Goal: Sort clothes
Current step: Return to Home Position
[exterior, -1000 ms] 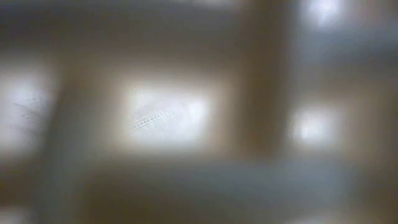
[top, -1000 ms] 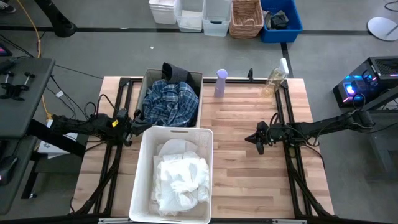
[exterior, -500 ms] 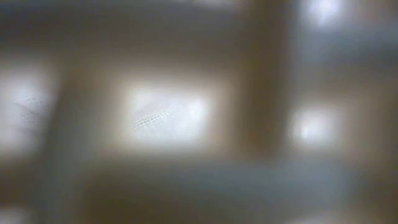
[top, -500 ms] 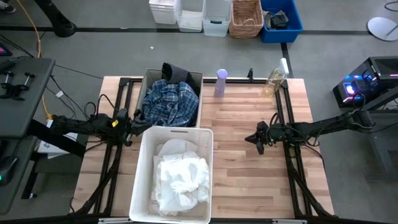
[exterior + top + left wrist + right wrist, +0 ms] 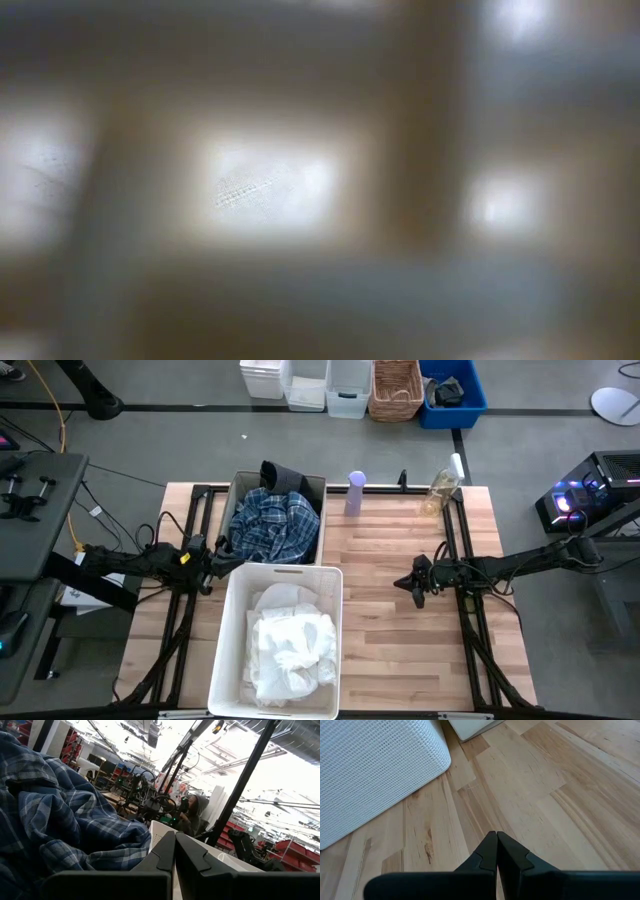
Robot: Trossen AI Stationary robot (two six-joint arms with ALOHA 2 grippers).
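A blue-and-white plaid garment (image 5: 272, 523) fills the grey bin (image 5: 240, 485) at the table's far left, with a dark garment (image 5: 281, 476) draped over the bin's far rim. White clothes (image 5: 290, 650) lie heaped in the white bin (image 5: 225, 630) at the near edge. My left gripper (image 5: 222, 559) is shut and empty at the left, between the two bins; the plaid garment (image 5: 60, 820) shows beside it in the left wrist view. My right gripper (image 5: 416, 586) is shut and empty above bare wood at the right.
A lilac bottle (image 5: 354, 493) and a clear bottle (image 5: 437, 491) stand at the table's far edge. Black frame rails (image 5: 455, 550) run along both sides. Bare wood (image 5: 385, 620) lies between the white bin and my right gripper. Bins and a wicker basket (image 5: 396, 388) stand on the floor beyond.
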